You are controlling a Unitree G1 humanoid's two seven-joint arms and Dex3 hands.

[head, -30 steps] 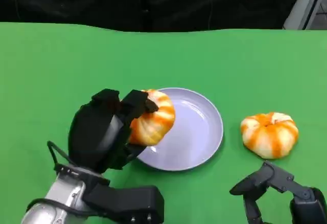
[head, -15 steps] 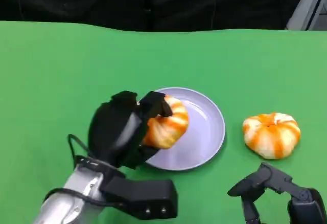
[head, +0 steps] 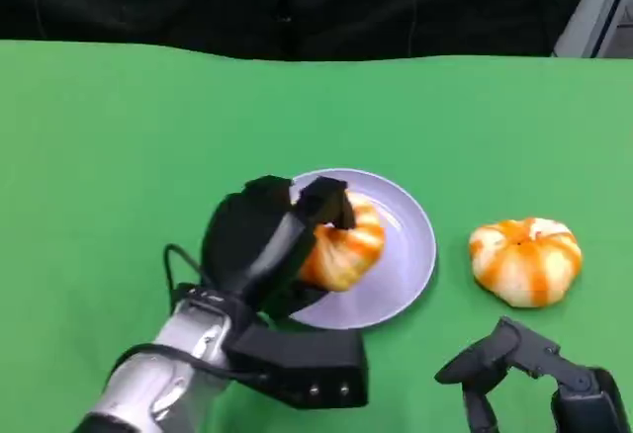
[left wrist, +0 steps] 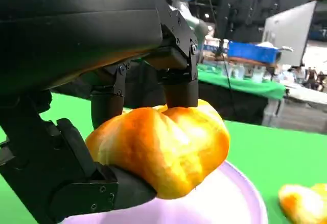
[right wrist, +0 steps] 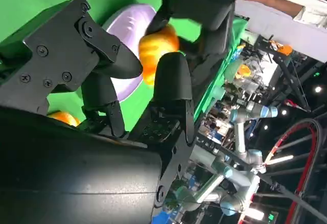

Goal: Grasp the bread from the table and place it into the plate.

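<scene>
My left hand grips an orange-and-white striped bread and holds it over the lavender plate, just above its left half. In the left wrist view the bread sits between the black fingers, hanging a little above the plate. A second striped bread lies on the green table to the right of the plate. My right hand hovers at the front right, fingers apart, holding nothing. The right wrist view shows the held bread over the plate beyond the right hand's fingers.
The green table stretches wide to the left and behind the plate, ending at a black backdrop. A person's sleeve shows beside the table in the right wrist view.
My left hand has carried the bread to the right, from the plate's left rim to above its left half. The right hand and the second bread stay put.
</scene>
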